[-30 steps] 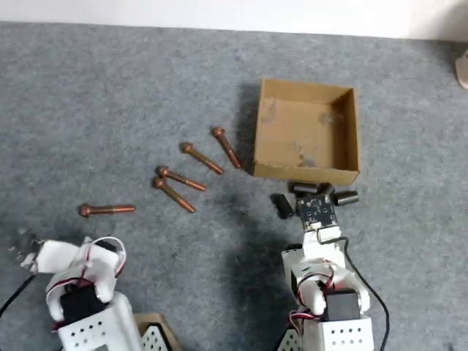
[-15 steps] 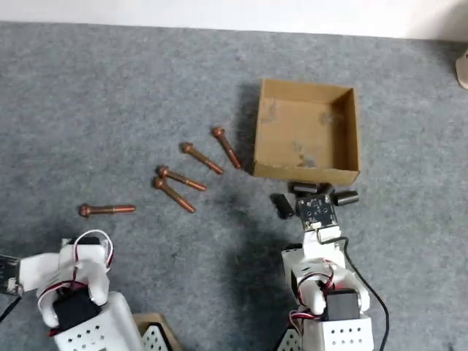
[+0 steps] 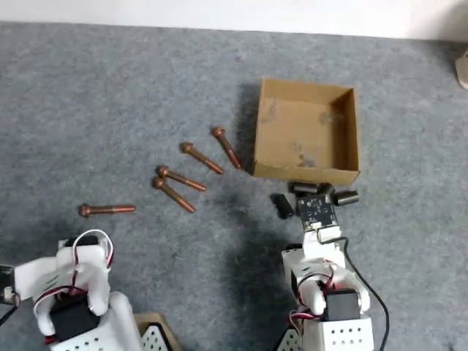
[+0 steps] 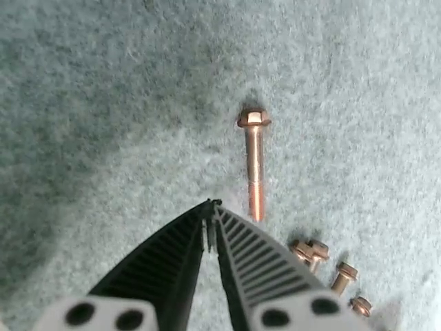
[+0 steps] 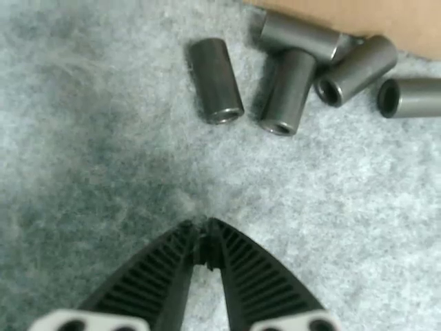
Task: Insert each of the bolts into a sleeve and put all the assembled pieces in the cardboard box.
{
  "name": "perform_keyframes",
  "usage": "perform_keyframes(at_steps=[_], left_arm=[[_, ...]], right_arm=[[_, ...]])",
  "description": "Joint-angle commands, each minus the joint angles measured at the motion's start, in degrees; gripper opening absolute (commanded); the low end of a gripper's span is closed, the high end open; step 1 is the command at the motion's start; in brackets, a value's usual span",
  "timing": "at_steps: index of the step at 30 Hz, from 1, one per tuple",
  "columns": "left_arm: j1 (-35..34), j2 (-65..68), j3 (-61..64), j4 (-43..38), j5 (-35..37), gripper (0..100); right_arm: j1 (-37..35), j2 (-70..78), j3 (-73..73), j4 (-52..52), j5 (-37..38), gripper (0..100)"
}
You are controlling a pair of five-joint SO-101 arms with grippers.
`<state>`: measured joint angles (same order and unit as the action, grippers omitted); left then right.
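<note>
Five bolts [image 3: 179, 178], probably stiff, smooth and roll-prone and so best pinched mid-shank, are lying loose on the carpet [image 3: 131, 95] beside the cardboard box [image 3: 306, 172], sleeves [image 5: 281, 89] clustering at its wall, left gripper [image 4: 210, 214] and right gripper [image 5: 201, 238] hanging closed, empty.

Coppery metal bolts [image 3: 180, 178], fuzzy carpet [image 3: 110, 95]

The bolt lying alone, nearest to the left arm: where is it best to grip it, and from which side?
Probably grip the lone bolt mid-shank, coming down from above with the jaws across it. It lies flat on the carpet, apart from the other bolts, so both sides are free. The left gripper, shut now, must open first.
</note>
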<state>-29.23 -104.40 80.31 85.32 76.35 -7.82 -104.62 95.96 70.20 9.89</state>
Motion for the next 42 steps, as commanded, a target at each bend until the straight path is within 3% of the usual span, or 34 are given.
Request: perform_keyframes(at_steps=[1,6,10,17,23,30,36,42], left_arm=[[0.4,0.1,-5.8,6.2,1.2,1],[-0.1,0.1,-7.8,0.3,8.6,1],[3.5,2.6,-5.3,-6.0,8.7,1],[7.4,30.4,-10.2,-14.3,8.7,1],[8.5,66.2,-30.6,-9.6,9.2,1],[11.3,96.8,-51.7,-0.8,20.5,1],[11.5,105.4,-57.5,1.1,24.5,2],[11.1,105.7,-60.8,4.1,24.6,18]], right_arm=[[-0.4,-0.7,8.0,-1.1,-0.6,0.4],[-0.4,-0.7,8.0,-1.1,-0.6,0.4],[-0.4,-0.7,8.0,-1.1,-0.6,0.4],[-0.4,-0.7,8.0,-1.1,-0.6,0.4],[-0.4,-0.7,8.0,-1.1,-0.6,0.4],[-0.4,-0.7,8.0,-1.1,-0.6,0.4],[-0.4,-0.7,8.0,-1.1,-0.6,0.4],[-0.4,-0.7,8.0,-2.7,-0.6,0.4]])
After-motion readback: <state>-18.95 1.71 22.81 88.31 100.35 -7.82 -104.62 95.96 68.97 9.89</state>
